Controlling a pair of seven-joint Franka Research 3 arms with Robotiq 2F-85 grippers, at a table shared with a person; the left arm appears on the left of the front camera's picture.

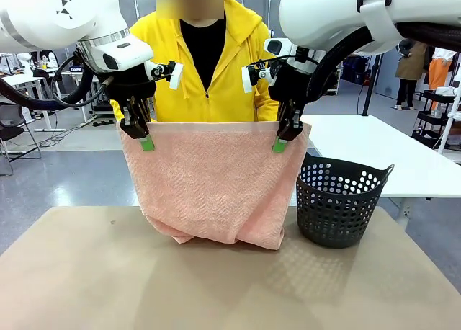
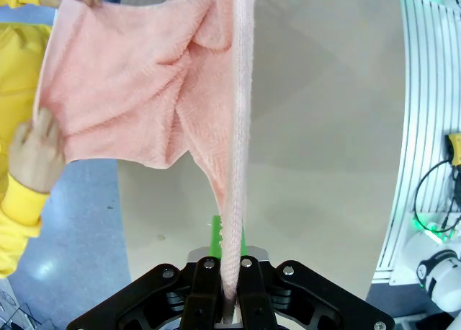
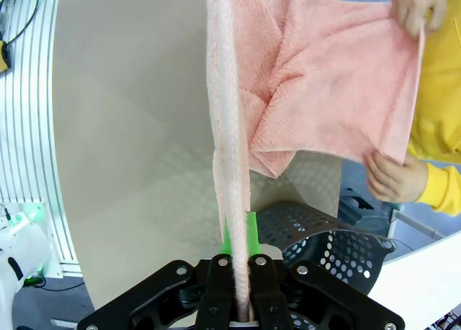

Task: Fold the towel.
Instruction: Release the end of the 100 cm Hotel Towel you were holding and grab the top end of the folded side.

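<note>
We are holding the towel [image 1: 209, 182] up above the table, left gripper [image 1: 147, 143] and right gripper [image 1: 279, 144] each clamped on a top corner, apparently mid first fold; next move likely calls for meeting the edge in the person's hands [image 3: 389, 177].

White glossy arms [image 1: 338, 16]; black cables [image 1: 325, 60]; left end effector [image 1: 147, 144], right end effector [image 1: 279, 145] black, green-padded.

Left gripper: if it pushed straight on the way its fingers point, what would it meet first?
Its own load: the left gripper is shut on a top corner of the towel, which hangs straight below it. Past the cloth, the tan table looks next, judging by the left wrist view; depth is unclear.
</note>
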